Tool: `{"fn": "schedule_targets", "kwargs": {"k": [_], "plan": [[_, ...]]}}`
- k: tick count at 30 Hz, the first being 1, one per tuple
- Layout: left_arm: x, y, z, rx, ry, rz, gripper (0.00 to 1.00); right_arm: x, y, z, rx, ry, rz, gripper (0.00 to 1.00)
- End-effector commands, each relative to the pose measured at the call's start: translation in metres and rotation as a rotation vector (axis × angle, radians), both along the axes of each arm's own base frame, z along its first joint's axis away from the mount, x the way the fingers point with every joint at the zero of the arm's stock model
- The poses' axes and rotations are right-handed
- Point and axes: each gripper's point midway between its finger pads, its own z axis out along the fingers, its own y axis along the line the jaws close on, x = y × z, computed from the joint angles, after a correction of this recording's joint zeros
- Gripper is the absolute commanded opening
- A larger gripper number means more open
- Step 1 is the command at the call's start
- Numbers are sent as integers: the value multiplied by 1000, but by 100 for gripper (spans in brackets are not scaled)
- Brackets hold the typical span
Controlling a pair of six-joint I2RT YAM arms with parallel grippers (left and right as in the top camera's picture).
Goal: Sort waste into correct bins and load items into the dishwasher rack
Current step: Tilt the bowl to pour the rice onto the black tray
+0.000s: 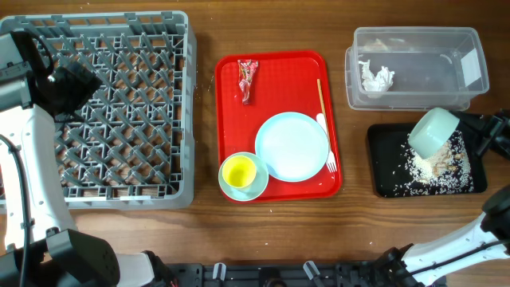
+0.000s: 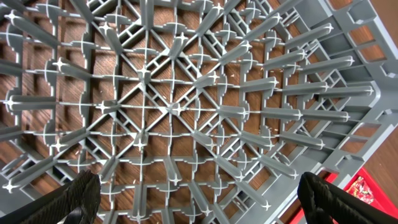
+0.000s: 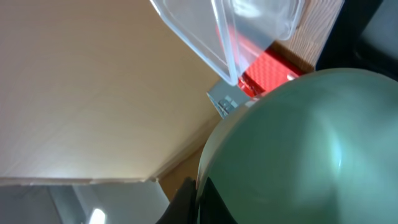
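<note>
- The large square grey plastic peg rack (image 1: 119,48) sits far left with nothing loaded in it. It looks stiff and bulky, a target rather than a thing to lift. The left gripper (image 2: 199,186) hovers above it, its fingers (image 2: 81,196) spread wide and empty.
- On the flat red plastic tray (image 1: 279,88), the small red snack wrapper (image 1: 247,80) lies at the far left. It looks light and crinkly and is likely to slide, so pinch it across its narrow middle.
- The small yellow cup (image 1: 238,171) stands inside a pale mint-green bowl (image 1: 256,185) at the tray's near left. Both look rigid and smooth, and the rim is the best place to grip each.
- The pale mint-green round plate (image 1: 292,146) lies flat, so its edge offers little purchase. The thin white plastic fork (image 1: 322,121) lies along its right side, light and easily flicked.
- The clear plastic rectangular tub (image 1: 470,48) holds the crumpled white tissue (image 1: 377,77), which is soft and compressible.
- The shallow black rectangular tray (image 1: 382,167) carries whitish rice-like crumbs (image 1: 434,171). A second mint-green bowl (image 1: 430,131) is tilted over it, and the right gripper (image 1: 470,127) appears clamped on its far edge. The glossy wall could slip.
- The brown wooden table (image 1: 203,159) looks level, with gaps between the containers.
</note>
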Motion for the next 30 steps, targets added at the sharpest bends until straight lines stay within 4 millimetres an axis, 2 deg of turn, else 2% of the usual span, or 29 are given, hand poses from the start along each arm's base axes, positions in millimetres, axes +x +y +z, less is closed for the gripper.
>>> {"fn": "schedule_targets", "kwargs": {"k": [1,4,7,9,12,13,15,16,19,21,23,24,28,30], "plan": [[0,1,6,2,-19,4,100,0,-6,2,64,23,-45,4],[0,1,6,2,-19,4,100,0,-8,0,47,18,-44,4],[0,1,6,2,-18,4,100,3,-9,14,60,-69,-62,4],[0,1,6,2,-19,4,100,10,-18,8,34,-86,-79,4],[0,1,6,2,-18,4,100,10,-19,8,-36,-155,-58,4],[0,1,6,2,-18,4,100,10,-21,2,-97,-169,-36,4],[0,1,6,2,-19,4,100,3,-24,-22,-181,-63,9,4],[0,1,6,2,-18,4,100,2,-23,-23,-198,-76,22,4],[0,1,6,2,-18,4,100,8,-14,18,-215,-390,2,5],[0,1,6,2,-18,4,100,9,-15,17,-221,-395,0,4],[0,1,6,2,-19,4,100,5,-13,0,-203,-251,36,4],[0,1,6,2,-19,4,100,5,-9,0,-213,-253,52,4],[0,1,6,2,-18,4,100,12,16,20,-333,-372,152,4],[0,1,6,2,-18,4,100,16,37,39,-397,-435,210,4]]}}
